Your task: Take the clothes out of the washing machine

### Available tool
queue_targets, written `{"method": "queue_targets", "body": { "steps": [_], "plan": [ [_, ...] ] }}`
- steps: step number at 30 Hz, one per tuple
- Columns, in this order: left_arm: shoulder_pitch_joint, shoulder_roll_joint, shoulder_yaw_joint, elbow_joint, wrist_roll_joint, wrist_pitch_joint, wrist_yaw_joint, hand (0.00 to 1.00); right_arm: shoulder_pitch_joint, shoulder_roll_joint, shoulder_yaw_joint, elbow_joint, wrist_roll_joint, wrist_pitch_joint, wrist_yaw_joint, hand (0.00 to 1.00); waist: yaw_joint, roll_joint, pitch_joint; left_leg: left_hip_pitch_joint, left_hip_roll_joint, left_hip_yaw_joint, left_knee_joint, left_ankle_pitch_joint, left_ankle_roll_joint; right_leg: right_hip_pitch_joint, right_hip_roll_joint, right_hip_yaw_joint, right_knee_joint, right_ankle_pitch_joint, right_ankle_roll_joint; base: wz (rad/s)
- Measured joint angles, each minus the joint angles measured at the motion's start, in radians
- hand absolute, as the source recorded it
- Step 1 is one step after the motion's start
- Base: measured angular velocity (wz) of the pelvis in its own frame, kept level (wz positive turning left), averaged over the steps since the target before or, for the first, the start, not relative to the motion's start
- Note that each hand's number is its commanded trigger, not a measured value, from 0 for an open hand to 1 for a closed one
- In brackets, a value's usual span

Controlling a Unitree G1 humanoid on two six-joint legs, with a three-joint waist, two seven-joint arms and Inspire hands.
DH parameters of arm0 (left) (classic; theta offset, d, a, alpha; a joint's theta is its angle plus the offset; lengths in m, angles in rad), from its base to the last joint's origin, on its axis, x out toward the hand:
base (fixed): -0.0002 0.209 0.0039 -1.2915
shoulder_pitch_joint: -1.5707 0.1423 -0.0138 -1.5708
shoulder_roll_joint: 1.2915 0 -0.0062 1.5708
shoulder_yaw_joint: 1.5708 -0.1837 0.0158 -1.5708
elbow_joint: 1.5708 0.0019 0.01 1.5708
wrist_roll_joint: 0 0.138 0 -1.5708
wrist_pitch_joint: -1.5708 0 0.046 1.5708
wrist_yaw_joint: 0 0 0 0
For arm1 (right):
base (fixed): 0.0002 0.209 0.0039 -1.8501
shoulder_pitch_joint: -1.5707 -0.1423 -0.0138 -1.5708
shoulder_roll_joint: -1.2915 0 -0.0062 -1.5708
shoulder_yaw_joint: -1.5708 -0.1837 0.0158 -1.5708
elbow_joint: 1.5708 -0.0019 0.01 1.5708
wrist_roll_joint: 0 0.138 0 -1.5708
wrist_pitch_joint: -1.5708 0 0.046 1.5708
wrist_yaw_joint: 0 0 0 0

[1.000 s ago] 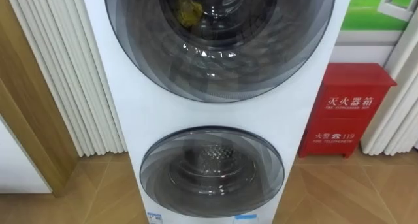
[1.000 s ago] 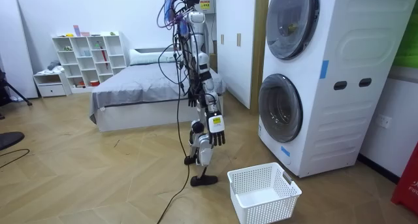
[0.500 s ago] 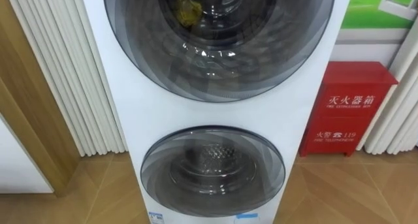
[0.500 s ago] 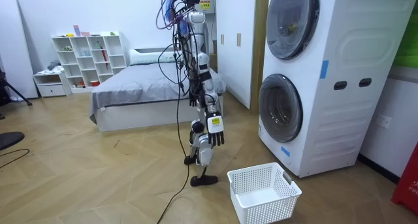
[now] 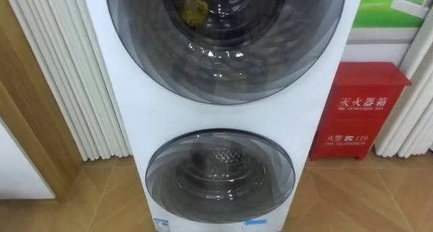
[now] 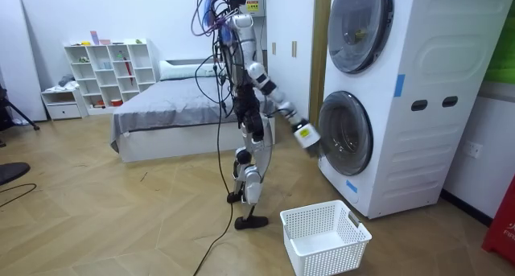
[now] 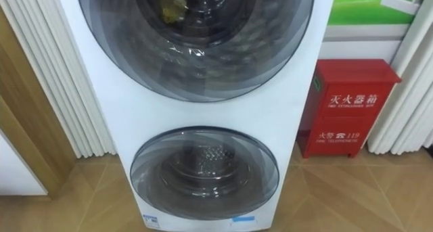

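Looking across the laundry corner, we've got a warm wood floor point(image 6: 121, 220) with a white mesh basket point(image 6: 314, 214) sitting on it, just in front of the washing machine point(image 6: 434, 75). That's a tall white tower with two round tinted doors, one stacked over the other. The robot stands on the floor just past the basket, facing the tower. Its right hand point(image 6: 305, 137) is held out at about the height of the lower door point(image 5: 220, 176). It's close to the glass, but we honestly can't tell if it touches; that hand is open. Both doors look shut, and through the lower one we can make out a perforated metal drum. On the robot's right, a red cabinet point(image 5: 358, 110) stands on the floor beside the tower. On its left hangs a white pleated curtain point(image 5: 74, 76). Farther back in the room view there's a bed point(image 6: 177, 111) with a grey cover, and a white cube shelf point(image 6: 109, 75) against the far wall. As for the piece of clothing point(image 5: 194, 10), it's a small crumpled yellowish-olive lump inside the upper drum. It sits behind the upper door point(image 5: 226, 49), a bit left of the door's centre.
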Motion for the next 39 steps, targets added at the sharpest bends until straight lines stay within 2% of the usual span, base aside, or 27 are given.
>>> {"method": "queue_targets", "body": {
  "steps": [2,4,6,9,10,13,16,20,21,24,27,34,39],
  "plan": [
    [0.003,0.003,0.015,-0.020,0.001,0.002,-0.001,0.00,-0.008,-0.010,-0.020,-0.099,0.019,0.002,-0.019,0.00,0.012,-0.008,-0.0034,-0.006,0.000,0.001,0.000,0.000,0.000,-0.004,0.000,-0.001,-0.002,0.000,0.000,0.02],
    [0.013,0.008,0.031,-0.028,0.019,0.002,-0.011,0.00,-0.042,-0.026,-0.029,-0.137,0.063,0.001,-0.030,0.00,0.022,-0.021,-0.0020,-0.012,0.000,-0.005,0.002,0.000,0.000,-0.003,0.001,-0.006,-0.002,0.002,-0.001,0.06],
    [0.020,0.014,0.030,-0.028,0.019,0.010,-0.011,0.00,-0.121,-0.050,-0.039,-0.137,0.106,0.004,-0.052,0.00,0.023,-0.033,-0.0053,-0.019,0.000,-0.006,0.001,0.000,0.000,-0.008,0.000,-0.015,0.001,0.003,-0.002,0.05],
    [0.025,0.014,0.030,-0.032,0.051,0.019,-0.012,0.00,-0.226,-0.084,-0.041,-0.138,0.115,0.006,-0.066,0.00,0.022,-0.030,-0.0050,-0.024,0.001,-0.006,0.001,0.000,0.000,-0.011,0.000,-0.021,0.011,0.004,-0.001,0.02],
    [0.025,0.014,0.033,-0.032,0.062,0.021,-0.013,0.00,-0.263,-0.098,-0.041,-0.142,0.117,0.007,-0.071,0.00,0.023,-0.027,-0.0076,-0.030,0.001,-0.007,0.001,0.000,0.000,-0.016,-0.001,-0.024,0.013,0.004,-0.001,0.07],
    [0.036,0.015,0.048,-0.049,0.127,0.029,-0.017,0.00,-0.297,-0.128,-0.041,-0.218,0.128,0.013,-0.076,0.00,0.029,-0.025,-0.0088,-0.034,0.001,-0.011,-0.001,0.000,0.000,-0.020,-0.001,-0.033,0.015,0.004,-0.001,0.08],
    [0.062,0.020,0.048,-0.081,0.156,0.051,-0.019,0.00,-0.372,-0.154,-0.036,-0.256,0.171,0.013,-0.077,0.00,0.034,-0.027,-0.0092,-0.035,0.001,-0.029,-0.001,0.000,0.000,-0.015,-0.001,-0.055,0.015,0.004,-0.001,0.12],
    [0.071,0.021,0.048,-0.108,0.174,0.078,-0.021,0.00,-0.454,-0.191,-0.024,-0.261,0.187,0.029,-0.095,0.00,0.058,-0.043,-0.0147,-0.042,0.002,-0.039,0.000,0.000,0.000,-0.015,-0.002,-0.073,0.015,0.004,-0.001,0.11],
    [0.071,0.021,0.047,-0.108,0.174,0.085,-0.021,0.00,-0.471,-0.198,-0.014,-0.268,0.189,0.051,-0.113,0.00,0.069,-0.046,-0.0143,-0.043,0.002,-0.039,0.000,0.000,0.000,-0.016,-0.002,-0.072,0.014,0.004,-0.001,0.05],
    [0.073,0.022,0.047,-0.107,0.175,0.093,-0.021,0.00,-0.473,-0.200,-0.010,-0.285,0.194,0.061,-0.132,0.00,0.078,-0.060,-0.0122,-0.052,0.001,-0.040,0.007,0.000,0.000,-0.022,-0.004,-0.075,0.017,0.004,-0.001,0.00],
    [0.070,0.022,0.049,-0.108,0.175,0.094,-0.019,0.00,-0.490,-0.205,-0.008,-0.323,0.194,0.070,-0.142,0.00,0.075,-0.067,-0.0136,-0.074,0.001,-0.039,0.025,0.000,0.000,-0.034,-0.004,-0.075,0.017,0.006,-0.005,0.00],
    [0.061,0.030,0.047,-0.108,0.175,0.092,-0.019,0.00,-0.492,-0.243,0.011,-0.458,0.192,0.070,-0.159,0.00,0.076,-0.072,-0.0147,-0.075,0.001,-0.040,0.033,0.000,0.000,-0.032,-0.005,-0.075,0.019,0.007,-0.006,0.00],
    [0.059,0.034,0.021,-0.109,0.171,0.092,-0.019,0.00,-0.492,-0.245,0.029,-0.556,0.184,0.080,-0.174,0.00,0.071,-0.077,-0.0133,-0.076,0.002,-0.037,0.033,0.000,0.000,-0.035,-0.005,-0.071,0.023,0.007,-0.006,0.00]
  ]
}}
